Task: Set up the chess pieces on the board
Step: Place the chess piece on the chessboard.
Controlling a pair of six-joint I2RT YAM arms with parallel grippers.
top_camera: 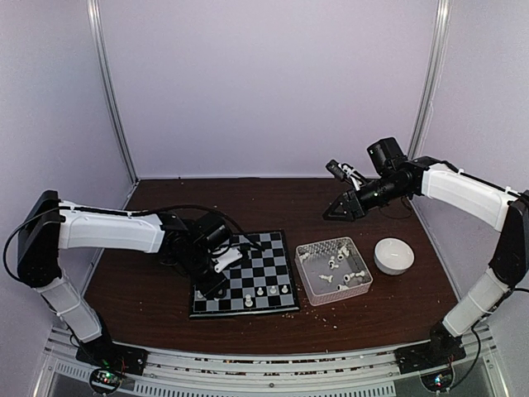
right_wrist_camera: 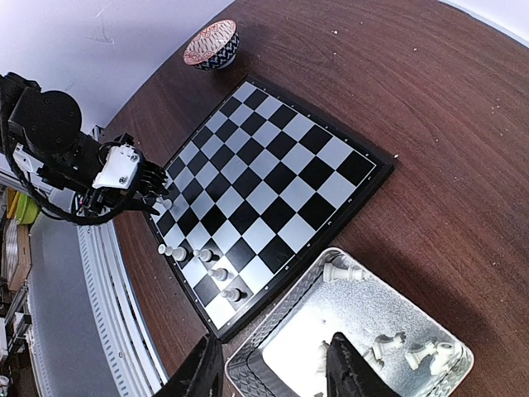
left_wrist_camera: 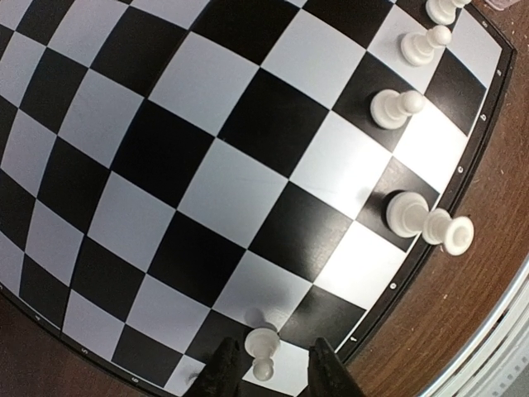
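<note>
Chess pieces (right_wrist_camera: pixel 423 354) like these look tiny, light, hard and slick. They would likely tip or squirt out of a grip, so each is best pinched low on the stem, just above the base. The left gripper (left_wrist_camera: pixel 277 347) straddles one pawn (left_wrist_camera: pixel 263 351) with its jaws slightly apart, a gap showing on one side. The pawn stands near the board (left_wrist_camera: pixel 248 124) edge, where others line up. The right gripper (right_wrist_camera: pixel 273 372) hangs spread and empty over the tray (right_wrist_camera: pixel 277 308) of loose pieces.
</note>
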